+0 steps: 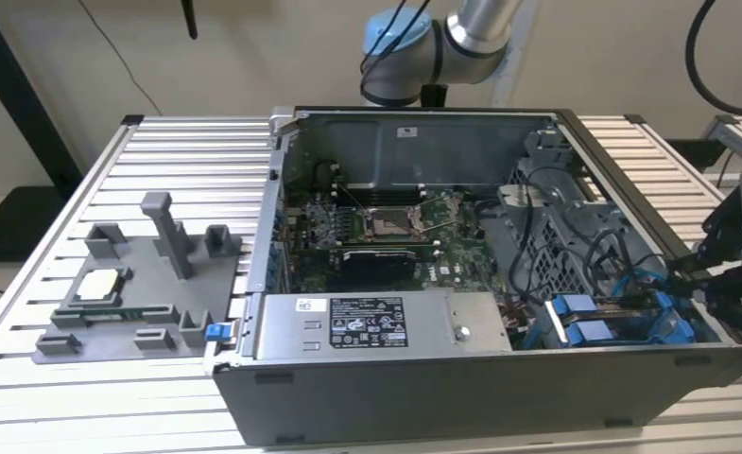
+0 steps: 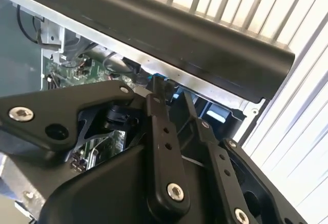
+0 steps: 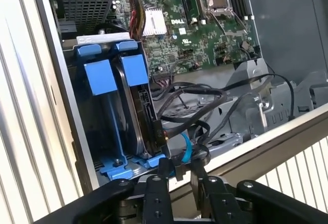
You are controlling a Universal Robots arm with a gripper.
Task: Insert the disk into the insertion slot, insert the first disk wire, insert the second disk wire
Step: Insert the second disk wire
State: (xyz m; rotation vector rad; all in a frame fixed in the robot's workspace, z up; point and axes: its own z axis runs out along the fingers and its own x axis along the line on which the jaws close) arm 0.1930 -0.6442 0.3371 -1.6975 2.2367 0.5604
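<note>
Exterior view, lower right: disk (image 1: 594, 331) seated on edge

Stiff, dense and shock-shy, the disk stands in the insertion slot (image 3: 114, 166). Its springy blue disk wire (image 3: 185, 149) handles best by the rigid plug. In the first wrist view, the gripper (image 3: 178, 168) fingers appear open at that plug.

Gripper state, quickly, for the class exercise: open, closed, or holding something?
Black gripper: open; it sits at a thin blue cable.
</note>
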